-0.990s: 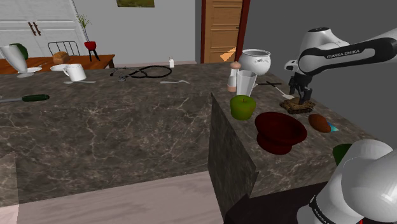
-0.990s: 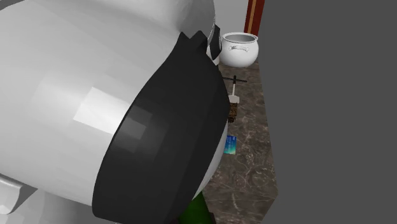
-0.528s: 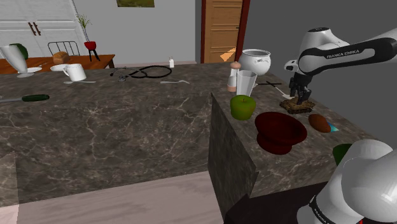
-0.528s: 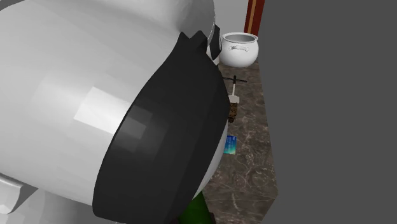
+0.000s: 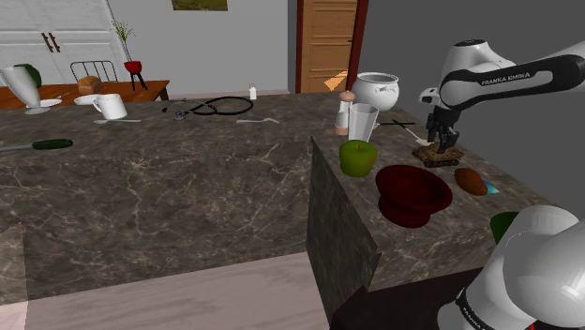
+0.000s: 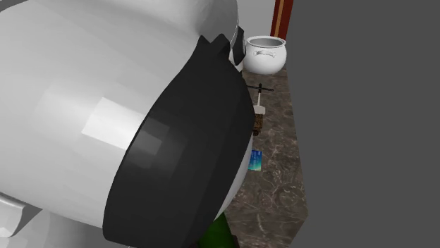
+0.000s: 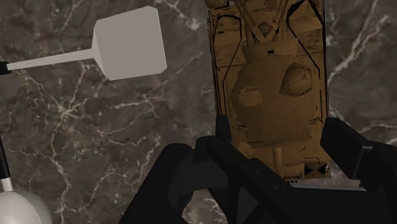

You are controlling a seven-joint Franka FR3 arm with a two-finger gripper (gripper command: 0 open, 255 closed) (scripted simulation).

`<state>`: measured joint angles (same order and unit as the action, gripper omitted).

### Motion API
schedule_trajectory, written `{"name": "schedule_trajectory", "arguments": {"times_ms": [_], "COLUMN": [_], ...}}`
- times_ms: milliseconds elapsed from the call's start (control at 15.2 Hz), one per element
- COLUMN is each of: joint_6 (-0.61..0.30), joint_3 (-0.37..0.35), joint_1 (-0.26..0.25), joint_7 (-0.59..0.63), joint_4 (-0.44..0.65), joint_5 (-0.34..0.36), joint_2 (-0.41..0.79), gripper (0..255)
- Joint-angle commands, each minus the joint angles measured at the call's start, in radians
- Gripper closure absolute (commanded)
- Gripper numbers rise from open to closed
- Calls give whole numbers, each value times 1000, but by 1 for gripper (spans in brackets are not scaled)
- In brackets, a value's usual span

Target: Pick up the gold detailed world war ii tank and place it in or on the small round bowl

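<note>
The gold-brown tank (image 5: 439, 156) stands on the dark marble counter (image 5: 412, 234), at the far right in the shoulder view. My gripper (image 5: 441, 144) comes straight down on it. In the wrist view the tank (image 7: 270, 76) lies between my two black fingers (image 7: 222, 137), which press against both sides of its hull, so my gripper (image 7: 275, 130) is shut on it. A dark red round bowl (image 5: 412, 193) sits on the counter a short way in front of the tank. In the second exterior view a sliver of the tank (image 6: 258, 125) shows beside my arm.
A green apple (image 5: 357, 157) and a clear glass (image 5: 362, 120) stand left of the bowl, a white pot (image 5: 377, 89) behind them. A brown oval thing (image 5: 471, 180) lies close to the tank. A white spatula (image 7: 127, 44) lies beside it. The counter's edge drops off near the apple.
One second ago the fingers stood wider around the tank; they have closed onto its sides. The arm and the tank have not moved otherwise.
</note>
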<state>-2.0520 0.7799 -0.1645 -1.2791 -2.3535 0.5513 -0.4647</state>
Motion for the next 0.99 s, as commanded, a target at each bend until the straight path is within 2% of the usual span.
{"name": "schedule_trajectory", "arguments": {"times_ms": [0,924], "joint_6": [23,212], "joint_3": [-9,-72], "joint_1": [1,-4], "joint_7": [-2,-35], "joint_4": [14,169], "joint_5": [-3,-39], "joint_2": [-8,-43], "gripper": [255,255]}}
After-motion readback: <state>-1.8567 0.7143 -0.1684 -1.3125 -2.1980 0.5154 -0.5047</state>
